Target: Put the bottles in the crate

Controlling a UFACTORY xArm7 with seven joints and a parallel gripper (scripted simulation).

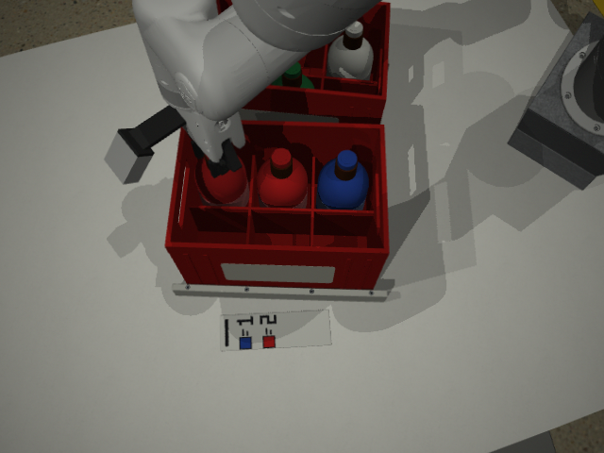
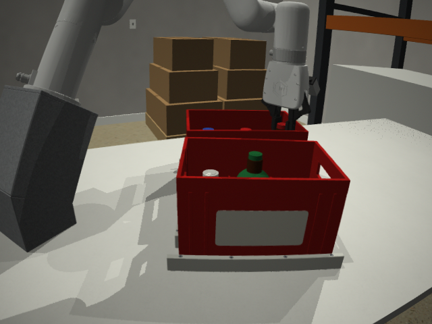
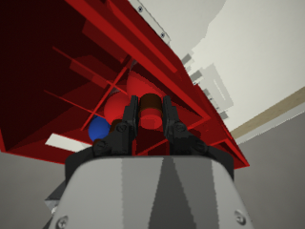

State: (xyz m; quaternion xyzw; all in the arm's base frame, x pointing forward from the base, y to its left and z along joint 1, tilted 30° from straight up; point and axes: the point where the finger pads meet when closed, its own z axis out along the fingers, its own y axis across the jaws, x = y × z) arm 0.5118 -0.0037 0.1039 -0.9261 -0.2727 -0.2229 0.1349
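Red-labelled, red-capped bottle (image 1: 223, 181) sat in left cell of red plastic crate (image 1: 277, 251), centre of top view, beside second red bottle (image 1: 282, 178) and blue bottle (image 1: 343, 181). End effector (image 1: 222, 163) pinched its neck, likely to keep it upright. White arm (image 2: 286, 48) reached down vertically. Paper pick list (image 1: 276, 329) lay on counter (image 1: 97, 341) below crate.

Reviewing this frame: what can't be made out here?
- Top view: the arm hides much of the far crate, so its bottle count is unknown.
- Top view: the fingers cover the held red bottle's cap.
- Exterior view: the near crate's wall hides the white-capped bottle's body.
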